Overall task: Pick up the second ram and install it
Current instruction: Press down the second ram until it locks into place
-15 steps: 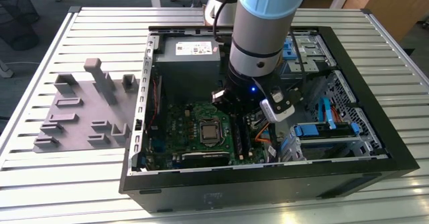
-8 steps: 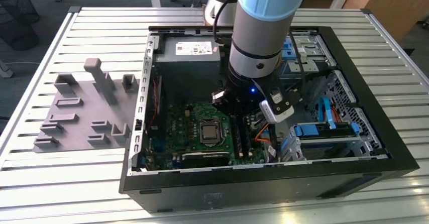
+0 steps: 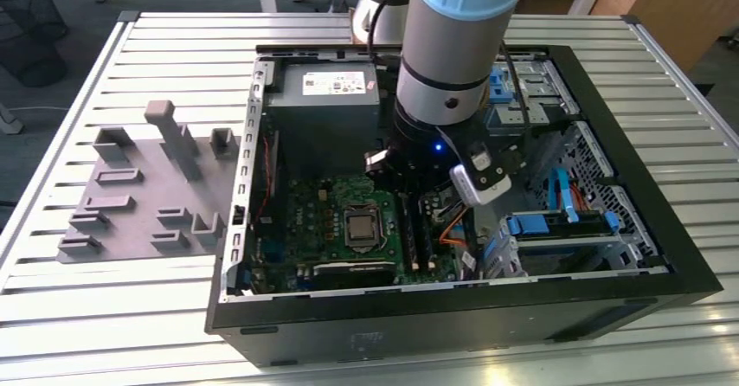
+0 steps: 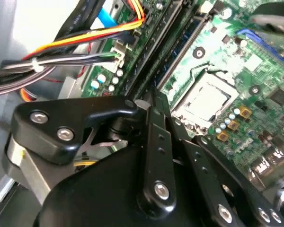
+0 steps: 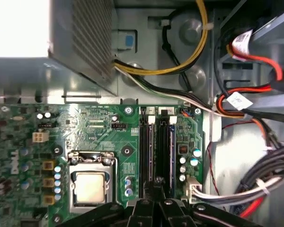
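My gripper (image 3: 404, 187) hangs inside the open computer case (image 3: 646, 256), over the green motherboard (image 5: 99, 132). Its black fingers are shut and tip to tip (image 5: 154, 186), right over the far part of the long black memory slots (image 5: 156, 146). Nothing sticks out from between them in the second wrist view (image 4: 154, 97). A thin blue-green ram edge (image 4: 189, 41) lies seated in a slot on the processor side. Whether that stick is the second ram I cannot tell, nor whether the fingertips touch it.
The processor socket (image 5: 90, 187) sits beside the slots. Bundled cables (image 5: 255, 189) crowd the other side, with the power supply (image 3: 329, 100) behind. Blue drive-bay clips (image 3: 543, 223) line the exterior view's right. A grey fixture block (image 3: 151, 191) stands outside the case on the slatted table.
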